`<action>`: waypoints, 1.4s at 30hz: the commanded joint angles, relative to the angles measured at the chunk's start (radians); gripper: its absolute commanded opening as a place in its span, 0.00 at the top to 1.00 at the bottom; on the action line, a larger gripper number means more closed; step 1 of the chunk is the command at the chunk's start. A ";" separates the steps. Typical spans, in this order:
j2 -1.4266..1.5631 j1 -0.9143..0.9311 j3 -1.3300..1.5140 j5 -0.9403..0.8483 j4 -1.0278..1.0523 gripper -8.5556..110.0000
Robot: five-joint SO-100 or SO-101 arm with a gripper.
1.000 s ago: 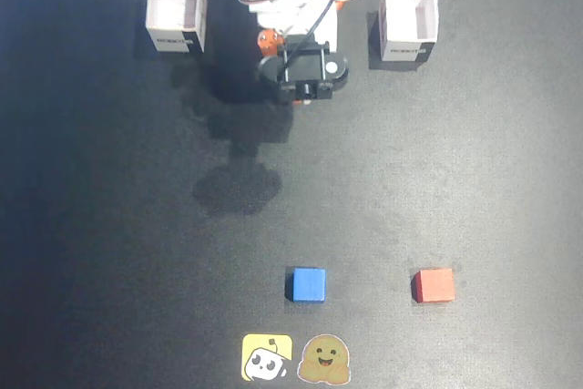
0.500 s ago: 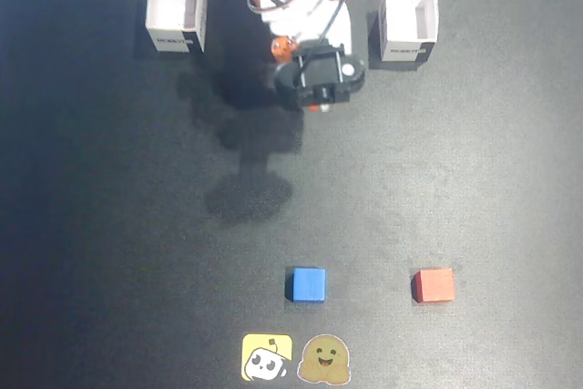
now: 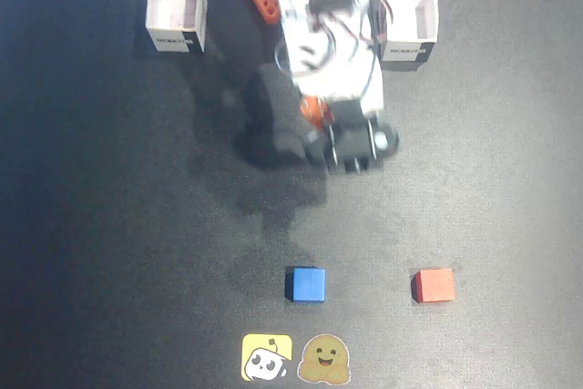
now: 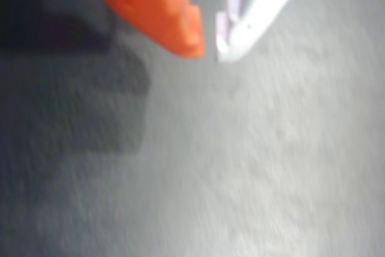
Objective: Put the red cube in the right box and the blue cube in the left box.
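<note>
Cubes sit square-on in my fixed view, no long axis: blue cube left of red cube, both well below my gripper. Wrist view: fingertips nearly together, holding nothing.

In the fixed view the arm now stretches farther from its base, its gripper lower in frame, nearer both cubes.

A: Fixed view? Bright, even; the arm slightly smeared, soft shadow left of it on the dark surface.

B: Wrist view v. blurry, washed grey, shadow far left.
</note>
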 commanded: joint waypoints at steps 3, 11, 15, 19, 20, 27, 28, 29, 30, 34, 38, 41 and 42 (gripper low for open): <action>-0.175 -0.029 -0.187 0.032 -0.040 0.93; -0.380 -0.086 -0.344 0.100 -0.097 0.89; -0.488 -0.104 -0.446 0.133 -0.097 0.88; -0.583 -0.124 -0.531 0.179 -0.106 0.87; -0.600 -0.129 -0.545 0.189 -0.110 0.87; -0.742 -0.152 -0.675 0.224 -0.117 0.83; -0.764 -0.155 -0.698 0.218 -0.117 0.81; -0.782 -0.158 -0.719 0.216 -0.117 0.81; -0.798 -0.161 -0.735 0.218 -0.117 0.81; -0.850 -0.172 -0.796 0.224 -0.115 0.81; -0.888 -0.190 -0.824 0.242 -0.149 0.81; -0.911 -0.202 -0.834 0.249 -0.192 0.81; -0.923 -0.207 -0.844 0.250 -0.201 0.81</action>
